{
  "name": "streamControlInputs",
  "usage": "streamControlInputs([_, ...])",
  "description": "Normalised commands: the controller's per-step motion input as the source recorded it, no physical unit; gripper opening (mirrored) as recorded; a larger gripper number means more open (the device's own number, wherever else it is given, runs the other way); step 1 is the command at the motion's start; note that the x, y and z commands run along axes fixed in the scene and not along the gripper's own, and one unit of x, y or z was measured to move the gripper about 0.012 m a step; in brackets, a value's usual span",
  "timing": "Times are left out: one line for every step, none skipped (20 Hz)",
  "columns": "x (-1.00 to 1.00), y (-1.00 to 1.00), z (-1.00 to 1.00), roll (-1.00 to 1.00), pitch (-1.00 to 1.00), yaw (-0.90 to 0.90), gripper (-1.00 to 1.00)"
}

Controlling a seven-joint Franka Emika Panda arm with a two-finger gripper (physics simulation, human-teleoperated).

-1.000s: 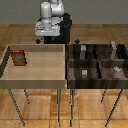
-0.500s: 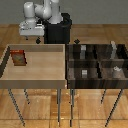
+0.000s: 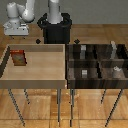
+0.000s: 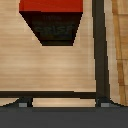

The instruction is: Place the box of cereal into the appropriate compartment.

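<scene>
The cereal box (image 3: pixel 19 58) stands untouched in the light tray (image 3: pixel 35 75) near its far corner on the exterior view's left, well apart from the bin compartment (image 3: pixel 116 52) with the tall grey block, while the hand (image 3: pixel 15 29) hovers above, its fingers spread wide apart.

The large light wood tray (image 3: pixel 35 75) is showing pale, matt grain. The dark brown wooden divided bin (image 3: pixel 97 62) is looking darker, its walls streaked. The small red-orange cereal box (image 3: pixel 19 58) is appearing matt like cardboard. The white robot arm (image 3: pixel 22 15) is looking smooth, faintly glossy; its black base (image 3: pixel 55 30) is looking matt.
</scene>
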Motion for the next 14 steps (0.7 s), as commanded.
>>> streamControlInputs([0.0, -1.0, 0.0, 0.0, 0.0, 0.0, 1.0])
streamControlInputs([0.0, 0.0, 0.0, 0.0, 0.0, 0.15, 1.0])
streamControlInputs([0.0, 0.0, 0.0, 0.0, 0.0, 0.0, 1.0])
streamControlInputs([0.0, 0.0, 0.0, 0.0, 0.0, 0.75, 1.0])
streamControlInputs([0.0, 0.0, 0.0, 0.0, 0.0, 1.0, 1.0])
streamControlInputs([0.0, 0.0, 0.0, 0.0, 0.0, 0.9, 1.0])
streamControlInputs([0.0, 0.0, 0.0, 0.0, 0.0, 1.0, 1.0])
streamControlInputs([0.0, 0.0, 0.0, 0.0, 0.0, 1.0, 1.0])
streamControlInputs([0.0, 0.0, 0.0, 0.0, 0.0, 1.0, 1.0])
streamControlInputs([0.0, 0.0, 0.0, 0.0, 0.0, 0.9, 1.0])
streamControlInputs([0.0, 0.0, 0.0, 0.0, 0.0, 0.9, 1.0])
streamControlInputs([0.0, 0.0, 0.0, 0.0, 0.0, 1.0, 1.0])
streamControlInputs([0.0, 0.0, 0.0, 0.0, 0.0, 1.0, 1.0])
streamControlInputs([0.0, 0.0, 0.0, 0.0, 0.0, 0.9, 1.0])
